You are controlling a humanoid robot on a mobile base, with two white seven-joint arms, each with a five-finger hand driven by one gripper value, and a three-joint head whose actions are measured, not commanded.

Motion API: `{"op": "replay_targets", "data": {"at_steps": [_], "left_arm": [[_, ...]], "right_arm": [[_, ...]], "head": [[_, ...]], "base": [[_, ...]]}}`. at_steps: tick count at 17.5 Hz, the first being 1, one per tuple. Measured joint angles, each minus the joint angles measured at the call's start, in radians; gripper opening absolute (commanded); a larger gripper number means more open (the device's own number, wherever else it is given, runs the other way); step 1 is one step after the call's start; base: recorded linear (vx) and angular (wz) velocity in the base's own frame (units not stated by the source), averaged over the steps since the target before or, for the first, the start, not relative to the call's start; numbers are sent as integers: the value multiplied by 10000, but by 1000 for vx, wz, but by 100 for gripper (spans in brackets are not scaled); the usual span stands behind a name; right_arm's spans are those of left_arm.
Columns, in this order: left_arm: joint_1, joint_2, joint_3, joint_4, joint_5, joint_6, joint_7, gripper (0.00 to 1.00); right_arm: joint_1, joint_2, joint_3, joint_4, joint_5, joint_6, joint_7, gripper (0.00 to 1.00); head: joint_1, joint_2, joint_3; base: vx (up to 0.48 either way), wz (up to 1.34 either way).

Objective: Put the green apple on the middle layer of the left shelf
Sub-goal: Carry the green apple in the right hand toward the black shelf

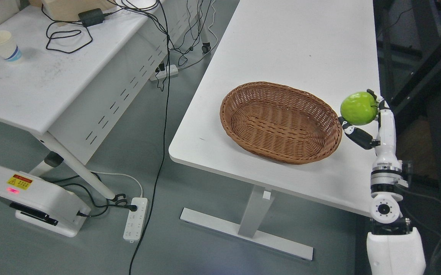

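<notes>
One view only here, the head camera, perched high and tilted steeply down and forward. The wicker basket [280, 121] sits just right of centre at middling range, on a white table [300, 46] running away toward the top edge. Left of the basket the view drops to grey floor, then a second white table [44, 84] at the far left. Right of the basket, the robot's own right arm [386, 183] rises close from the bottom corner.

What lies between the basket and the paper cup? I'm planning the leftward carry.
In the head view: bare white tabletop left of the basket, then a floor gap crossed by hanging black cables, then the other table holding the cup.
</notes>
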Motion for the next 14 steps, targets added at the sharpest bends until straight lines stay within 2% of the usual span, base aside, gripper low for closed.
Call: {"op": "replay_targets", "data": {"at_steps": [5, 14], "left_arm": [[0, 0, 0, 0, 0, 0, 0, 100], [0, 0, 0, 2, 0, 0, 0, 100]], "right_arm": [[749, 610, -340, -622, -51, -51, -85, 0], [1217, 1128, -624, -1571, -94, 23, -197, 0]], "head": [[0, 0, 0], [0, 0, 0]], "base": [[-19, -57], [-84, -96]]}}
